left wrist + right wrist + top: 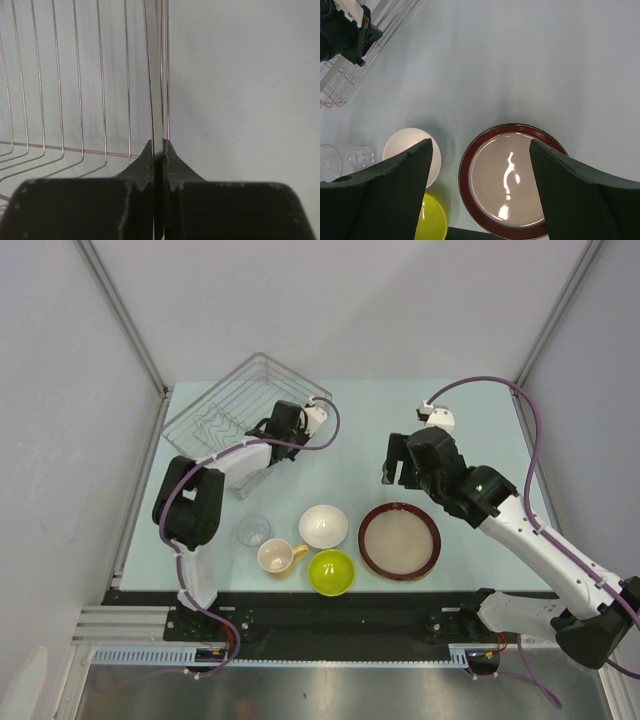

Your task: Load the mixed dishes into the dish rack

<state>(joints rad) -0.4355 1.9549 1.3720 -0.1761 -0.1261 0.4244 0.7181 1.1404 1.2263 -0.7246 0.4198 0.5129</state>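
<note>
The silver wire dish rack (232,398) stands at the back left, with no dishes in it. My left gripper (268,430) is over its right side, shut on the flat top rim of the rack (156,75). My right gripper (398,460) is open and empty, hovering above the dark-red-rimmed beige plate (400,542), which lies below the fingers in the right wrist view (507,180). The white bowl (323,526), lime-green bowl (332,572), tan-yellow mug (277,556) and clear glass (253,531) sit in front of the rack. The cream floral plate is out of view.
The dishes cluster at the near middle of the pale table (470,410). Grey walls and frame posts close in the back and sides. The left arm and rack edge (350,85) show at the top left of the right wrist view.
</note>
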